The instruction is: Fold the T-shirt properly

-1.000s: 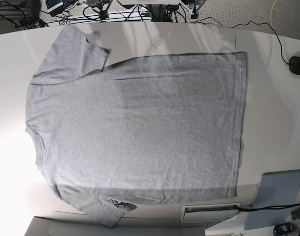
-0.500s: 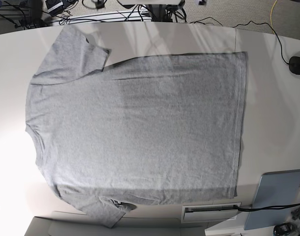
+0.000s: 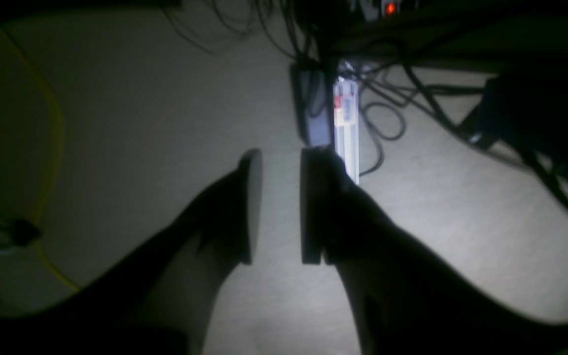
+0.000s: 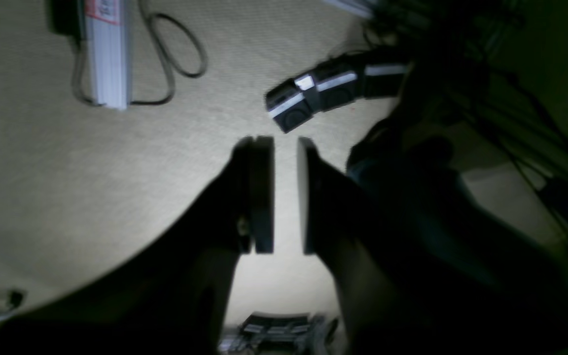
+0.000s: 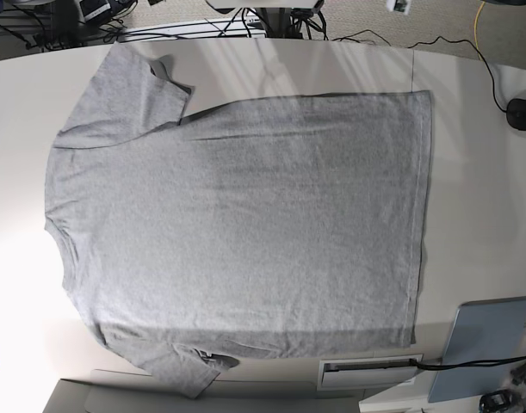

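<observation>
A: What has changed over the last second?

B: Almost nothing on the table. The T-shirt (image 5: 237, 219) lies spread flat on the white table (image 5: 482, 198), plain side up, exactly where it lay a second ago. Only the gripper tips past the table's 12 o'clock edge have moved apart

A: And the arms?

B: Only bits of both grippers show in the base view. The wrist cameras look down at carpeted floor and cables, so both arms hang off the table. The left gripper (image 3: 280, 207) has its jaws parted by a narrow gap with nothing between them; the right gripper (image 4: 285, 195) is the same, slightly narrower, also empty

A: So for the task?

B: My reading is that folding has not begun. The cloth is smoothed out and no edge is lifted or doubled over, apart from small curled corners on the two sleeves

A: Which way does the shirt point?

B: Its long axis runs from 9 o'clock to 3 o'clock in the base view. The collar end is at 9 o'clock, the straight hem at 3 o'clock. One sleeve reaches toward 11 o'clock, the other toward 7 o'clock at the table's near edge

A: Anything nearby?

B: A blue-grey panel (image 5: 486, 344) at 4 o'clock, just beyond the hem corner, apart from the cloth. A black puck-like object (image 5: 522, 113) sits at 2 o'clock, well clear
</observation>
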